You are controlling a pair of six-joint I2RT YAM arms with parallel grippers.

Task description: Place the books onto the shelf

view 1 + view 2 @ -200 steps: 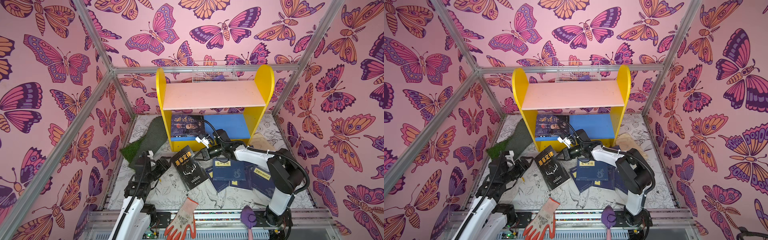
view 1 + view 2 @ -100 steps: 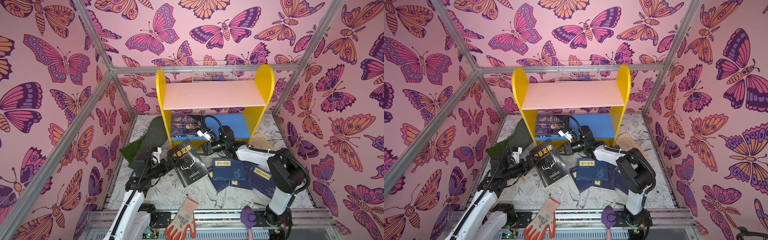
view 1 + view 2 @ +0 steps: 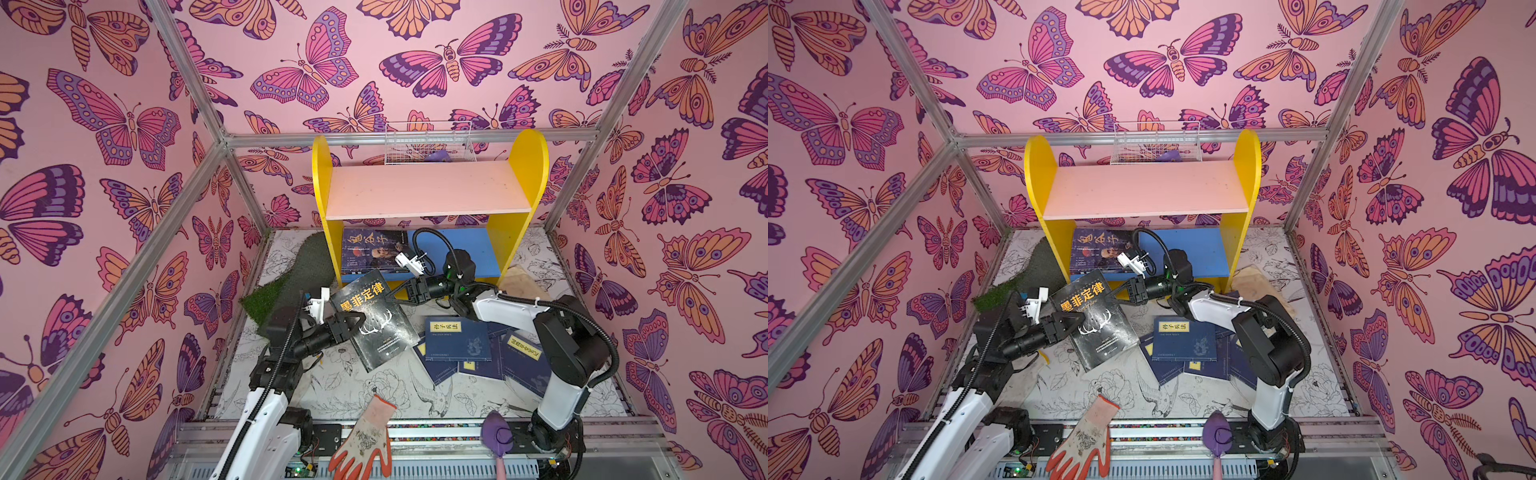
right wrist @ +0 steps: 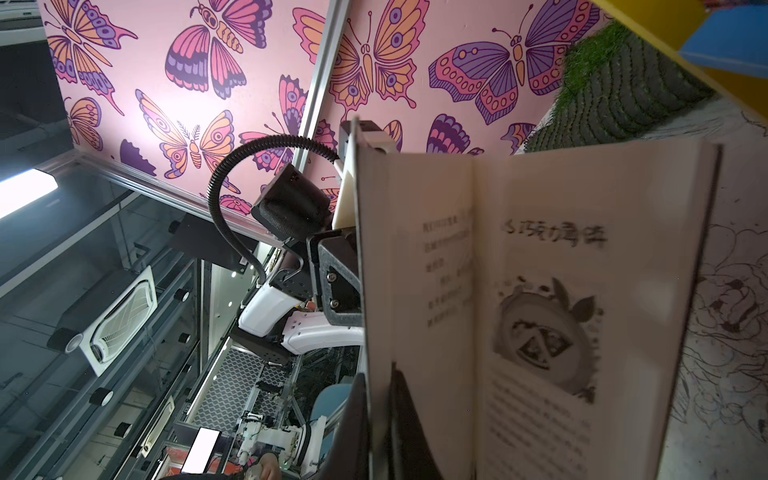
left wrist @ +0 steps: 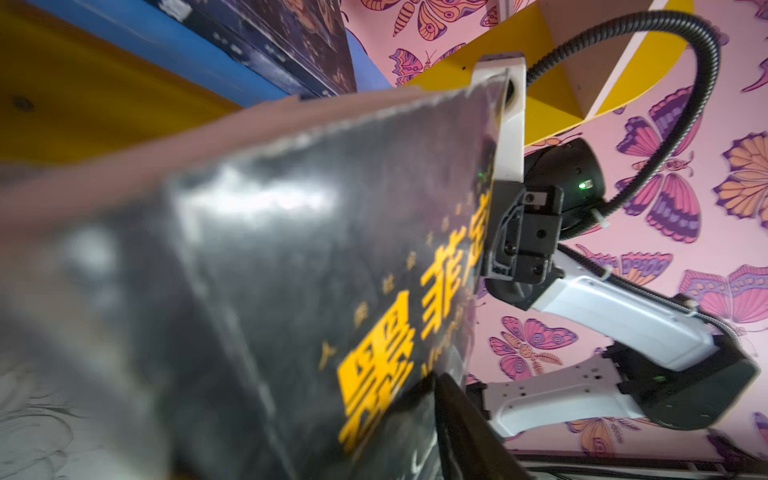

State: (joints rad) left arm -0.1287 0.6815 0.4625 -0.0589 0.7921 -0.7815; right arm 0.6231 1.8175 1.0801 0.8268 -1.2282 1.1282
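Now two grippers had the black book

Just a second before, the left gripper point(image 3: 353, 322) was wide open and well apart from the black book point(image 3: 384, 336). It had since slid in from the side. Its jaws had closed on the book's left edge, with one finger on top of the cover. The right gripper point(image 3: 392, 293) was shut tight on the top right corner, as it was before. White printed pages showed in its wrist view. So it may have pinched only the cover and a few pages, but I could not tell for sure.

That mattered. One thin pinch would likely let a thick book flop. With two holds, the book could probably be lifted flat and carried to the shelf point(image 3: 536, 174).

The black book was tilted, just in front of the shelf and a bit nearer to it than before. Its low end was close to the table point(image 3: 332, 386), but I could not tell if it touched. It was a thick paperback with a shiny black cover, big yellow Chinese words and white deer antlers. Its top edge looked rough and worn in the left wrist view.

One dark book point(image 3: 372, 249) lay on the blue lower board point(image 3: 469, 249). The pink upper board point(image 3: 424, 191) had no books. The navy-blue books point(image 3: 457, 345) were spread on the table beside the right arm.
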